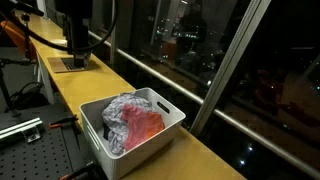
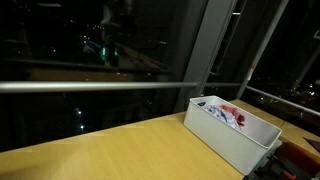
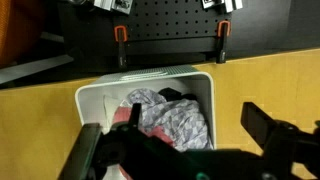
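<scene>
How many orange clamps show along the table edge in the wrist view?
2. The left clamp stands beyond the white bin near its left corner, the right clamp near its right corner. More may be out of frame.

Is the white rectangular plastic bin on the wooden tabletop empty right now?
No, crumpled grey and red cloths fill the white plastic bin in an exterior view.

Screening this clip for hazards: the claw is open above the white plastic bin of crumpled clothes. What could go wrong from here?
1. The grey patterned cloth and red-orange cloth lie tangled; a grab may lift both.
2. The open black claw is narrower than the white plastic bin, but a finger might still strike its rim.
3. The bin sits near the light wooden table's edge; a snag could shift it.
</scene>
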`<state>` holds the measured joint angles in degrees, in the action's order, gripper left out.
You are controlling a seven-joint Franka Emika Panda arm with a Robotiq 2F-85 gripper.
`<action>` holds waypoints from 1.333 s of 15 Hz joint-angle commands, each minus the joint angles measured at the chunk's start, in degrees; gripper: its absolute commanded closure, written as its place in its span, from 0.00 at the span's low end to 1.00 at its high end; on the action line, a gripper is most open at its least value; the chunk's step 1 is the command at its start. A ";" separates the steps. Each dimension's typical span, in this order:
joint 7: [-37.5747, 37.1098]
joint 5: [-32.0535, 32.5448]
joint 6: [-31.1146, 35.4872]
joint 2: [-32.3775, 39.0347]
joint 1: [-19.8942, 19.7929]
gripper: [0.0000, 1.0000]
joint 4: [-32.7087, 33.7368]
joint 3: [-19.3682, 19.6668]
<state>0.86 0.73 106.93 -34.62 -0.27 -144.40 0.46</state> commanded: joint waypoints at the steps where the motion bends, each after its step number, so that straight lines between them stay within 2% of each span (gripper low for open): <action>1: -0.02 -0.01 -0.12 0.02 0.01 0.00 0.10 0.00; 16: -0.02 -0.01 -0.12 0.02 0.01 0.00 0.10 0.00; 20: 2.27 2.42 3.78 3.75 -0.26 0.00 3.23 0.30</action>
<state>1.15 1.14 107.58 -34.17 -0.31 -144.06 0.48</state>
